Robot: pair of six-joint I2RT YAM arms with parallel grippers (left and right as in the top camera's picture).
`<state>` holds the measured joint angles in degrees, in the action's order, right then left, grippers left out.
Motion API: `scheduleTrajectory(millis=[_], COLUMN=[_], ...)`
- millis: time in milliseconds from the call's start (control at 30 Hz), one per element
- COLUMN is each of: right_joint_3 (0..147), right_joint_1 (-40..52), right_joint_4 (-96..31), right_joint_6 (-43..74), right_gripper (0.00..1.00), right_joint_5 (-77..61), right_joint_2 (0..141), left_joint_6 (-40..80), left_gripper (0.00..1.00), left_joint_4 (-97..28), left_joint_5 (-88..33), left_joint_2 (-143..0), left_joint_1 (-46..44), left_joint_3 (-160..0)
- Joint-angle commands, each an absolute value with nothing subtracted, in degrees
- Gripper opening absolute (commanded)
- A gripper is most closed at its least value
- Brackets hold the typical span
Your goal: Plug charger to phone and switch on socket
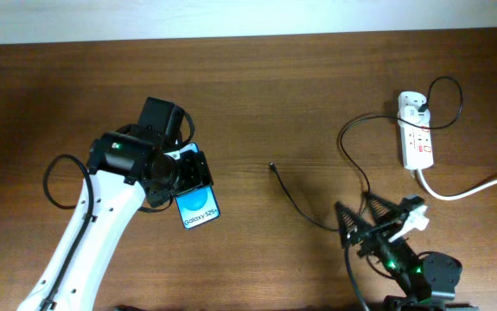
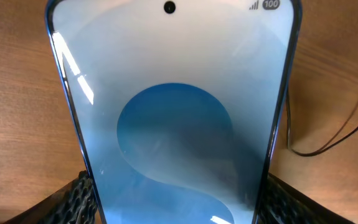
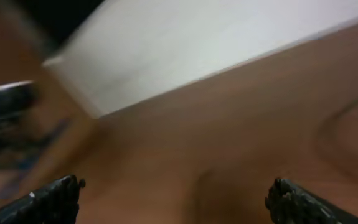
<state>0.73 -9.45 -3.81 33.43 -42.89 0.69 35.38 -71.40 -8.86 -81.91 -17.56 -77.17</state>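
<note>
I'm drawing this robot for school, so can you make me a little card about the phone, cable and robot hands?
phone: held between the left fingers, screen lit blue
cable: lying loose on the table, tip not in the phone
power strip: far right, cable plugged in
right fingers: open, empty

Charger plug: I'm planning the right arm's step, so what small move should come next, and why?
Probably reach the open right gripper toward the plug tip and grasp it: it lies free on the table, while the left gripper grips the phone.
</note>
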Motion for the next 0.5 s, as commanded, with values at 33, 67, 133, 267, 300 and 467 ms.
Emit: scheduleTrajectory(millis=[33,67,133,267,300,467], right_joint_3=[0.32,0.32,0.32,0.32,0.32,0.32], right_joint_1=[-9.78,-9.76,-9.76,-8.45,-5.58,5.96], right_joint_4=[-5.58,-5.56,-5.56,0.97,4.05,2.39], right_joint_6=[41.89,42.81,43.20,52.36,54.76,54.98], right_gripper=[0.99,0.99,0.98,0.98,0.98,0.98], right_joint_5=[-61.34,-60.34,-59.53,-60.58,-58.67,-43.72], right_joint_2=[0.47,0.47,0.47,0.47,0.47,0.62], left_joint_6=[41.47,42.28,42.89,47.33,49.28,53.67], left_gripper=[0.40,0.40,0.40,0.39,0.39,0.38], left_joint_4=[-70.54,-70.57,-70.46,-67.16,-65.95,-62.83], left_joint_5=[-9.93,-10.20,-10.79,-10.76,-10.76,-10.79], left_joint_2=[-80.64,-80.64,-80.64,-80.64,-80.64,-80.64], left_joint_1=[-17.47,-17.47,-17.47,-17.47,-17.47,-17.47], left_joint_3=[-78.65,-78.65,-78.65,-78.65,-78.65,-78.65])
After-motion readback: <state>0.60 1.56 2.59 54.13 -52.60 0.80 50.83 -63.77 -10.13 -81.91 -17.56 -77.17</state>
